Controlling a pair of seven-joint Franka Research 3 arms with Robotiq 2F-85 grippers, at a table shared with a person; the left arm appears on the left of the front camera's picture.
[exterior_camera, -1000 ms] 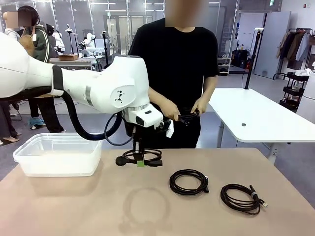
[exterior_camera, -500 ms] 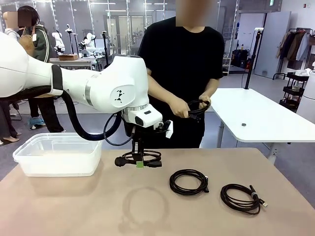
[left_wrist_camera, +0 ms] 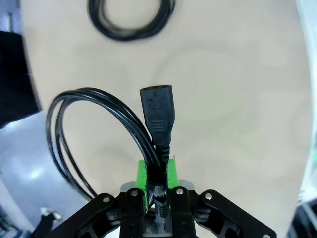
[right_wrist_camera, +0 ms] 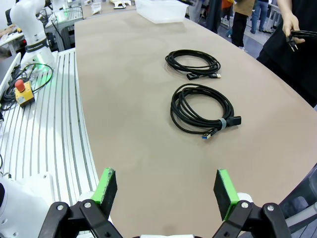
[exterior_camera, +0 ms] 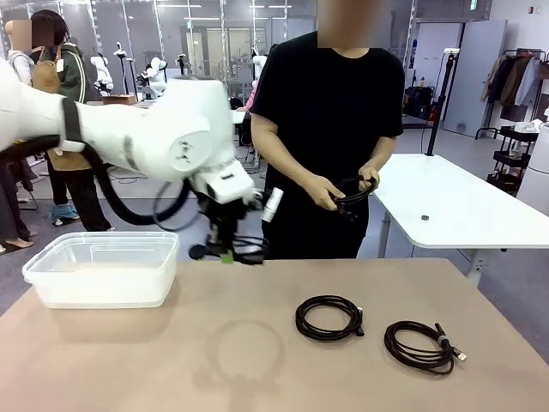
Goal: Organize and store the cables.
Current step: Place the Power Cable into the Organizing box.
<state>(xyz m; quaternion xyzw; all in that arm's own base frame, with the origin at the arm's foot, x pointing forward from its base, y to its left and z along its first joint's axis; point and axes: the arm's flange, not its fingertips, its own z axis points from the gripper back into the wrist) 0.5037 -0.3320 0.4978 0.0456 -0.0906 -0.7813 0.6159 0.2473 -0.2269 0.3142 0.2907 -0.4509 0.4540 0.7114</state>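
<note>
1. Now the left gripper [exterior_camera: 226, 255] has its green pads [left_wrist_camera: 141, 174] pinched together on a black cable [exterior_camera: 249, 250]. It grips the cord just behind the chunky plug [left_wrist_camera: 157, 111], and the loops hang clear of the table [exterior_camera: 129, 369].
2. I'd judge this the carrying step. The clear tub [exterior_camera: 51, 292] sits near, at about eight o'clock from the gripper. The next move calls for clearing the tub's rim, then letting go so the loops fall inside.
3. At four o'clock, a nearer coil [exterior_camera: 328, 318] and a farther coil [exterior_camera: 419, 345] lie flat on the table, apart from each other, each neatly wound.
4. At two o'clock, the person's hands [exterior_camera: 322, 194] hold another cable [exterior_camera: 356, 189].
5. The right gripper [right_wrist_camera: 163, 186] hovers with its jaws wide apart, holding nothing.
</note>
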